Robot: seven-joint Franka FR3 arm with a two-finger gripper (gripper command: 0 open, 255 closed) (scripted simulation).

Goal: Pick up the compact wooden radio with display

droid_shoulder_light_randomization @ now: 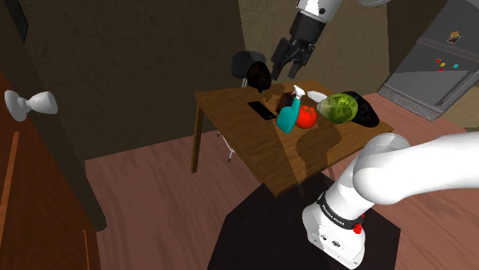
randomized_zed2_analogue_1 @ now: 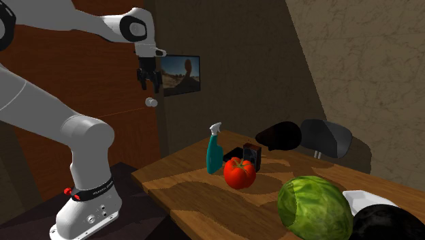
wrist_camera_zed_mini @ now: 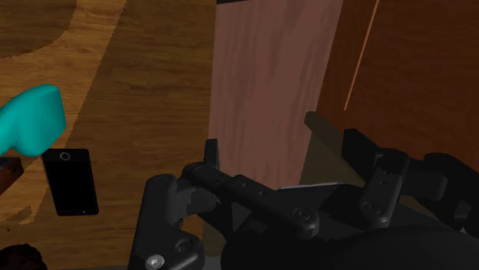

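A: Dim all round, isn't it? The walls (droid_shoulder_light_randomization: pixel 153 61) look dark.
B: Yes, but the white arm (droid_shoulder_light_randomization: pixel 418 172) catches light from above and glows.
A: And it throws a broad, soft shadow (droid_shoulder_light_randomization: pixel 315 147) across the table (droid_shoulder_light_randomization: pixel 249 134).
B: Same in the wrist view: 1 curved shadow on the wood.

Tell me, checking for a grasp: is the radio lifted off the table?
No, the radio stands on the table behind the tomato, the hand high up and apart.
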